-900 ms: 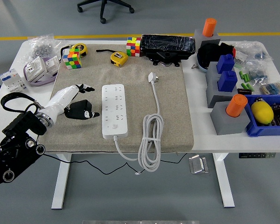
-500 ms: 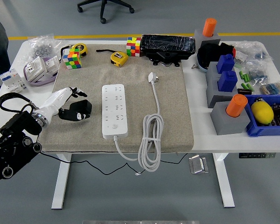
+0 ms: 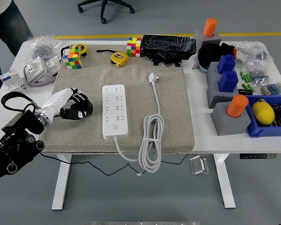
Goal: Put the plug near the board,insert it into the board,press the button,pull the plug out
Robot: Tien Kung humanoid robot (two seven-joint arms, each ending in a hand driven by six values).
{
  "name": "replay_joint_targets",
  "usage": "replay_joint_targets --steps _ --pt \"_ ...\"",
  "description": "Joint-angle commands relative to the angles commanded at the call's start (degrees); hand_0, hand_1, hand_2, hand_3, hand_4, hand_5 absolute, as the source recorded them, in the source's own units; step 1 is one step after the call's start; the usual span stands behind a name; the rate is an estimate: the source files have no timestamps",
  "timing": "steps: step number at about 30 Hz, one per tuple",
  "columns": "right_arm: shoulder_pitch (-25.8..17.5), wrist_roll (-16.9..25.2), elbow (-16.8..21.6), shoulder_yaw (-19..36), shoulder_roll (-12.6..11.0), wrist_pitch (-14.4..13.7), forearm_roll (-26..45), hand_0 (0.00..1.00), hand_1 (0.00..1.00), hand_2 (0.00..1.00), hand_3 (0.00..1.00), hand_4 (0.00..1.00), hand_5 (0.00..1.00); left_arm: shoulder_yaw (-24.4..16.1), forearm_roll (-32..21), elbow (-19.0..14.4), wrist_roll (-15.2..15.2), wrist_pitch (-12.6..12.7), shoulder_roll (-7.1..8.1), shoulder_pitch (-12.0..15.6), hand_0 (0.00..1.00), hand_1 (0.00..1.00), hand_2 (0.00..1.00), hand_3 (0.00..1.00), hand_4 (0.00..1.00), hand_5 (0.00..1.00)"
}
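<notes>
- Nothing plugged in yet, by the look of it: black plug held in the left hand at the grey felt mat (image 3: 173, 117), toward the table's left edge, still apart from the white rectangular power strip (image 3: 115, 110).
- Still to come, judging by that: carrying the plug over, seating it in a socket, pressing the switch, drawing it out again.
- Strip's white rubbery cable (image 3: 151, 140) running straight toward the near edge, then bunched in a loose oval coil near the mat's near border, right of the strip.
- Strip lying flat, long side running near to far, smooth hard plastic with several rows of sockets and a small round button (image 3: 114, 125) near its near end; own white lead dropping over the table's near edge.
- Left hand (image 3: 77, 107) resting on the mat near the table's left edge, just beside the strip without touching it; dark fingers curled loosely inward, gripping the black plug; white glossy forearm shell behind, black jointed arm below the near-left corner.
- Right hand out of view.
- Mat coarse and woven-looking, soft against the hard white tabletop (image 3: 201, 136).
- Around the far edge: two glossy multicoloured puzzle cubes (image 3: 71, 60), a yellow tape measure (image 3: 118, 58), a black box wrapped in shiny film (image 3: 168, 45).
- At the right edge: grey blocks with blue and orange pegs (image 3: 229, 101), matte plastic.
- Part of a person (image 3: 7, 23) standing at the far-left corner, hands unseen.
</notes>
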Motion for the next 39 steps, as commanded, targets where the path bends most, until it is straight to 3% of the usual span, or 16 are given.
replay_joint_targets --steps 5,6,14,24,33,39 --pt "-0.01 0.11 0.0 0.2 -0.05 -0.07 -0.05 0.587 0.667 0.639 0.566 0.977 0.58 -0.48 -0.41 -0.7 -1.18 0.15 0.05 0.16 0.554 0.533 0.578 0.566 0.691 0.068" --pt "-0.02 0.17 0.0 0.23 -0.05 -0.1 -0.04 0.587 0.667 0.64 0.566 0.977 0.58 -0.61 -0.57 -0.76 -1.87 0.52 0.05 0.18 0.4 0.429 0.467 0.537 0.689 0.004" --pt "0.0 0.28 0.05 0.2 0.01 -0.13 -0.06 0.587 0.667 0.64 0.566 0.978 0.581 -1.21 -2.55 -2.17 -6.11 2.43 -0.05 0.13 0.382 0.409 0.428 0.524 0.691 0.013" --pt "0.08 0.29 0.07 0.06 -0.12 -0.13 -0.02 0.588 0.667 0.639 0.566 0.977 0.58 0.44 -4.55 -6.29 -8.95 2.04 -0.26 -0.93 0.39 0.398 0.412 0.514 0.687 0.005" --pt "0.17 0.3 0.04 0.06 -0.12 -0.13 0.03 0.587 0.667 0.639 0.565 0.977 0.58 4.9 -3.77 -3.88 -9.3 3.03 -1.28 -3.14 0.398 0.409 0.414 0.518 0.674 0.002" --pt "0.22 0.32 0.06 -0.03 -0.17 -0.14 0.04 0.588 0.667 0.64 0.566 0.977 0.581 5.72 -2.47 -2.15 -9.46 4.07 -1.57 -4.06 0.41 0.417 0.423 0.521 0.678 0.002"
